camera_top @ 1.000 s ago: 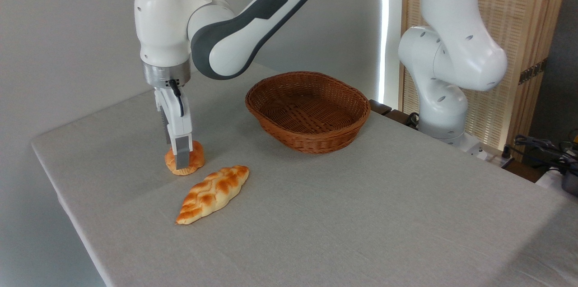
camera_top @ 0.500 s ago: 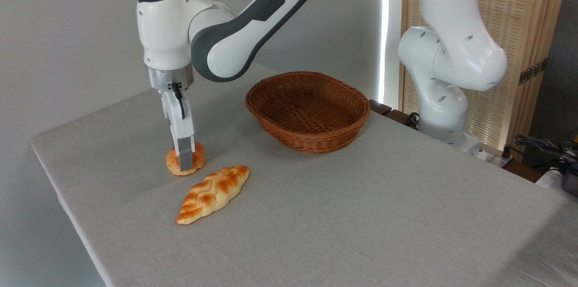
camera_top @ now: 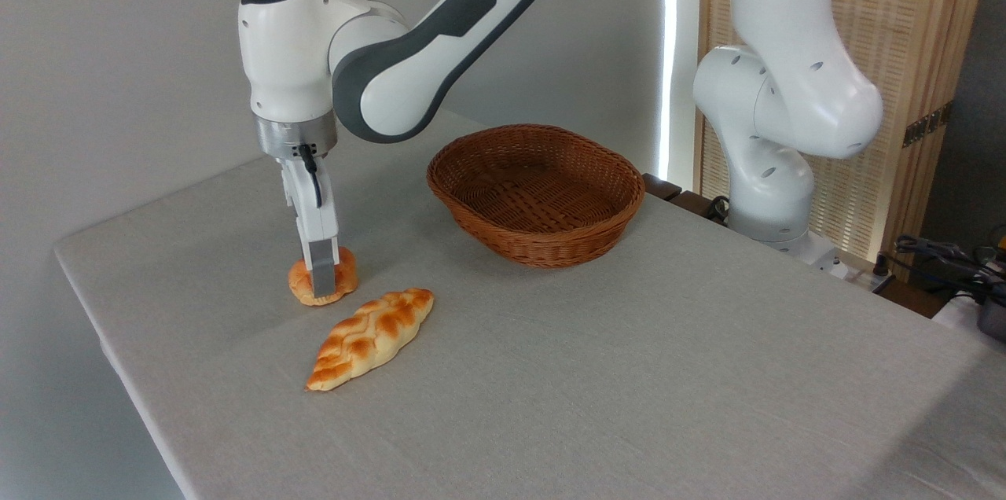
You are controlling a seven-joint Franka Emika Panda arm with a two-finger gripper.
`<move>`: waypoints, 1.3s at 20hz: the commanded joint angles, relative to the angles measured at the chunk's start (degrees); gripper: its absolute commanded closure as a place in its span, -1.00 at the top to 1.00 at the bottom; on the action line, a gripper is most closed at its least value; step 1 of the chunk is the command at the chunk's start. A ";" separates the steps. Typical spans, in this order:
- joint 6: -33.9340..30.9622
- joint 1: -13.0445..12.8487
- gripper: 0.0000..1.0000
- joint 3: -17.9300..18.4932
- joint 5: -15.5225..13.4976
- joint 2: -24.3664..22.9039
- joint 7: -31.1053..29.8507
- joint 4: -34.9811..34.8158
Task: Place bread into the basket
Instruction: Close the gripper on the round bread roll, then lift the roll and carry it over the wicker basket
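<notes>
Straddling the small round bun [camera_top: 322,282], my pincer [camera_top: 321,284] has one finger [camera_top: 322,272] down across its near face; the other is hidden behind, so I cannot tell whether I am already clamped on it or only set around it. The bun sits on the desk [camera_top: 629,374], toward the left end, with its paler base flat on the cloth. I judge it light and soft, with a lumpy knotted top, so too hard a squeeze could dent it and a hold high on the crown might slip; the wide middle, just above the base, looks like the best place to take it. The long braided loaf [camera_top: 371,336] lies just beside the bun on the near side, apart from it, so a straight lift should leave it alone. The wicker basket [camera_top: 537,196] stands well apart to the right and farther back, open and with nothing in it, its rim raised above the cloth. The stretch of desk between bun and basket is bare, and the left edge of the desk is not far behind me.
</notes>
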 commanded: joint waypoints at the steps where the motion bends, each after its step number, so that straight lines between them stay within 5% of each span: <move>1: 0.88 0.31 -0.49 -0.23 0.79 -0.30 -0.01 -0.84; 8: -0.17 0.40 -0.41 0.12 0.27 -3.54 -0.71 -0.31; 13: -16.56 0.40 -0.33 -0.06 -1.40 -15.04 -1.06 -0.48; 16: -28.09 -3.19 -0.24 0.38 -2.99 -21.47 -0.98 -1.53; 20: -31.37 -8.64 -0.20 0.21 -3.25 -29.38 -1.15 -9.25; 24: -32.78 -14.36 -0.16 0.29 -3.43 -30.54 -1.33 -14.27; 26: -32.52 -15.86 0.16 0.21 -3.43 -30.10 -1.33 -15.51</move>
